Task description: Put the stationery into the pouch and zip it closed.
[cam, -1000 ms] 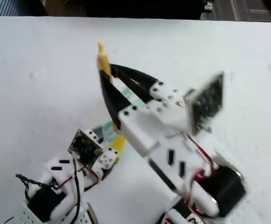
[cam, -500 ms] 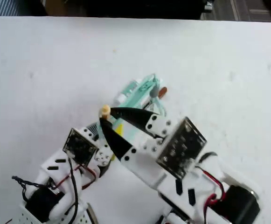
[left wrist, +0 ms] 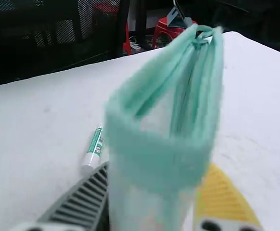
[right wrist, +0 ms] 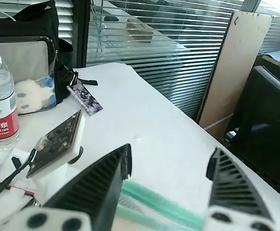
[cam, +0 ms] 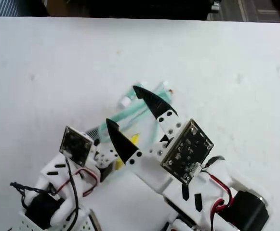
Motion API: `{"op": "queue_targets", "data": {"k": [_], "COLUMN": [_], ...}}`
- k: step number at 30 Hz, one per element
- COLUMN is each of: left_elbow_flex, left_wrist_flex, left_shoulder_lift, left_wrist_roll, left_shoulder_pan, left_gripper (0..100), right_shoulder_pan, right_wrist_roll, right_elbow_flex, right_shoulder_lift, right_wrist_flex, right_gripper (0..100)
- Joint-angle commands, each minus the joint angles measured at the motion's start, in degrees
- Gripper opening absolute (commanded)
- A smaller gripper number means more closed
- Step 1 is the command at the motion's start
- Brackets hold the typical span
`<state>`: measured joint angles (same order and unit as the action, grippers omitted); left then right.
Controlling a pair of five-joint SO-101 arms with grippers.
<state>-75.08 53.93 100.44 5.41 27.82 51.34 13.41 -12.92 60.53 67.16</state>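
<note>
High view: found the right gripper spread wide with nothing between its black fingers, poised over the teal pouch on the white table. Spotted a white-capped glue stick lying by the pouch's far edge; touching it or just beside it, could not tell.

Left wrist view: caught the left gripper clamped on the pouch, grey finger on one side and yellow on the other, holding it up with the mouth gaping. Saw the glue stick out on the table next to the pouch, not inside.

Right wrist view: confirmed the wide, empty spread, with a teal edge of the pouch running below and between the fingers.

Judged the loading step unfinished and the zip untouched. Reckoned next on lowering the right gripper to the glue stick, pinching it, then feeding it through the mouth held agape.
</note>
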Motion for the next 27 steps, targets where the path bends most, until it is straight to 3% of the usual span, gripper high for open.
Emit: {"op": "queue_targets", "data": {"k": [1, 6, 14, 19, 22, 27], "left_elbow_flex": [2.64, 2.64, 2.99, 5.45, 10.29, 17.14], "left_wrist_flex": [0.09, 0.35, 0.18, 1.58, 5.54, 9.58], "left_shoulder_lift": [0.04, 0.04, 0.13, 0.13, 0.66, 5.32], "left_wrist_roll": [0.7, 0.7, -1.23, -5.54, -5.63, -5.89], "left_shoulder_pan": [-0.57, -0.4, -0.4, -1.01, -3.65, -13.58], "left_gripper": [23, 23, 3, 2, 2, 2], "right_shoulder_pan": [-0.48, -2.51, -18.86, -27.03, -29.05, -29.05], "right_wrist_roll": [0.53, 0.7, 0.26, -5.63, -7.3, -7.38], "right_elbow_flex": [0.7, 0.97, 0.97, 0.7, 0.62, 0.26], "right_shoulder_lift": [0.75, 0.75, 0.66, 0.13, 0.13, -5.32], "right_wrist_flex": [0.13, 0.13, 0.31, 3.82, 5.23, 5.58], "right_gripper": [21.3, 19.9, 19.8, 19.8, 19.8, 19.7]}}
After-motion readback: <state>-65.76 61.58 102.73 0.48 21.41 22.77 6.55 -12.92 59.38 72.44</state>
